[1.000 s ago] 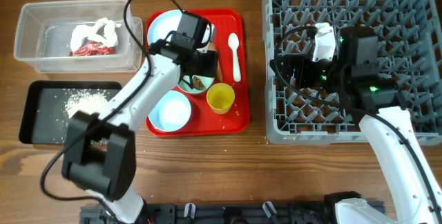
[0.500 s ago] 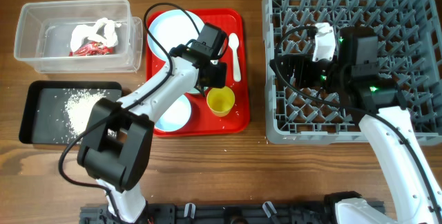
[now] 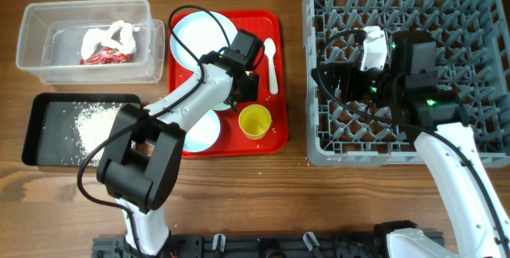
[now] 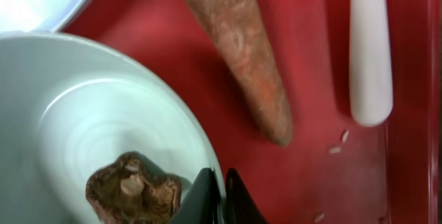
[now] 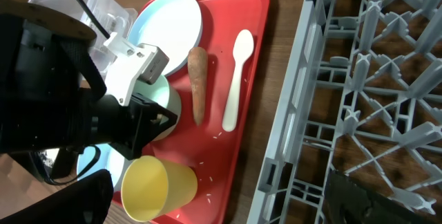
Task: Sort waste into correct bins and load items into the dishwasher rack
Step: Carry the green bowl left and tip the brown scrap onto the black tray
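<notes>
My left gripper (image 4: 221,189) (image 3: 241,89) is shut on the right rim of a pale mint bowl (image 4: 103,120) (image 5: 166,103) on the red tray (image 3: 275,107). A dark food scrap (image 4: 131,186) lies in that bowl. The brown sausage-like stick (image 4: 242,44) (image 5: 197,86) and the white spoon (image 3: 271,63) (image 4: 369,51) lie beside it. The blue plate (image 3: 199,31), the second bowl (image 3: 199,128) and the yellow cup (image 3: 255,120) (image 5: 155,182) are on the tray too. My right gripper (image 3: 331,83) (image 5: 221,203) is open and empty over the left side of the grey rack (image 3: 319,142).
The clear tub (image 3: 84,5) at the back left holds the red wrapper (image 3: 100,56) and the white tissue (image 3: 111,33). The black tray (image 3: 48,130) in front of it holds rice-like crumbs (image 3: 92,123). A few grains lie on the red tray.
My left gripper has moved down to the bowl's right rim. The right arm has not moved.
</notes>
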